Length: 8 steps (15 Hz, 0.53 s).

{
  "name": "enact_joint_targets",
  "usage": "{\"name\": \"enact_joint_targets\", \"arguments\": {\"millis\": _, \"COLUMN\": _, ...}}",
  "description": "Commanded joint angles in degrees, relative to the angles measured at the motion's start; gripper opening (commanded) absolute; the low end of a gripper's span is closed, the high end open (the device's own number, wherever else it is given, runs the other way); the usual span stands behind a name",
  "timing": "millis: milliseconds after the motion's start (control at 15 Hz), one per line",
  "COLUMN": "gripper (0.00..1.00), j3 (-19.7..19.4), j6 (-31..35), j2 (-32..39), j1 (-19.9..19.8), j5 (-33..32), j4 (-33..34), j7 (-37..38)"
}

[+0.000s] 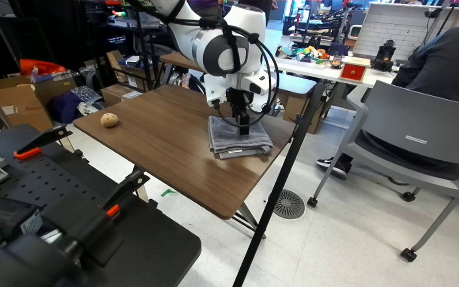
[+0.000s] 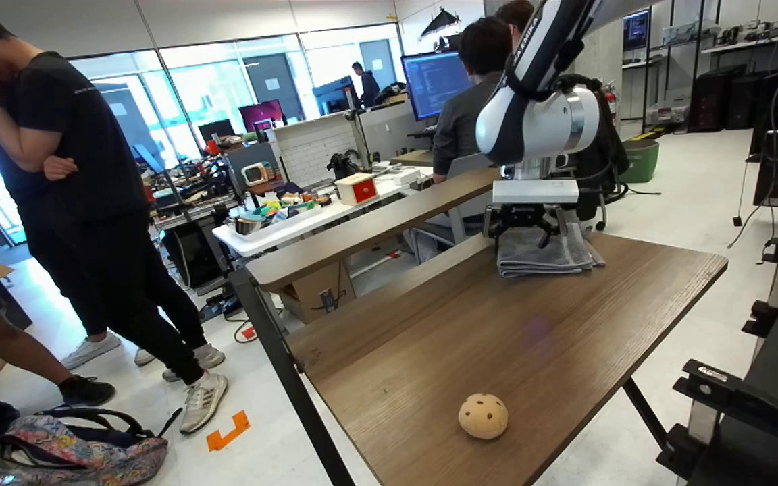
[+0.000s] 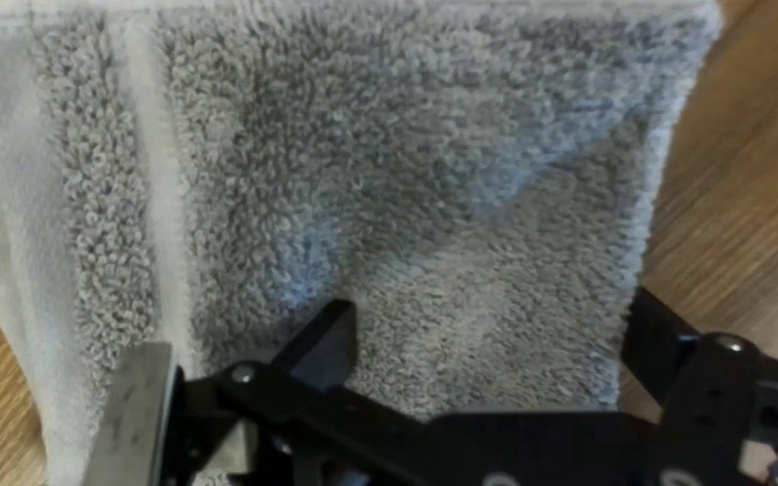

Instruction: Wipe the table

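Observation:
The table has a brown wood-grain top and stands under the arm; it also shows in an exterior view and in the wrist view. A folded grey towel lies near one end of it, also in an exterior view. In the wrist view the towel fills most of the picture. My gripper is low at the towel with its fingers wide apart. One finger is over the towel's top, the other beside its edge. The gripper also shows in both exterior views. Contact is unclear.
A tan ball with dark spots sits at the table's far end from the towel, also in an exterior view. A black post stands at a table edge. A dark bench with clamps and a grey chair stand nearby.

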Motion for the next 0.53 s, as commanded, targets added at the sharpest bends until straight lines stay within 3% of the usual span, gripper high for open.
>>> {"name": "enact_joint_targets", "arguments": {"millis": 0, "gripper": 1.0, "j3": -6.17, "j6": -2.3, "j2": 8.17, "j1": 5.32, "j5": -5.79, "j4": 8.2, "j7": 9.11}}
{"name": "enact_joint_targets", "arguments": {"millis": 200, "gripper": 1.0, "j3": -6.53, "j6": -2.14, "j2": 10.16, "j1": 6.45, "j5": -9.16, "j4": 8.94, "j7": 9.39}}
{"name": "enact_joint_targets", "arguments": {"millis": 467, "gripper": 1.0, "j3": -3.83, "j6": 1.24, "j2": 5.13, "j1": 6.65, "j5": -11.04, "j4": -0.27, "j7": 1.23}}
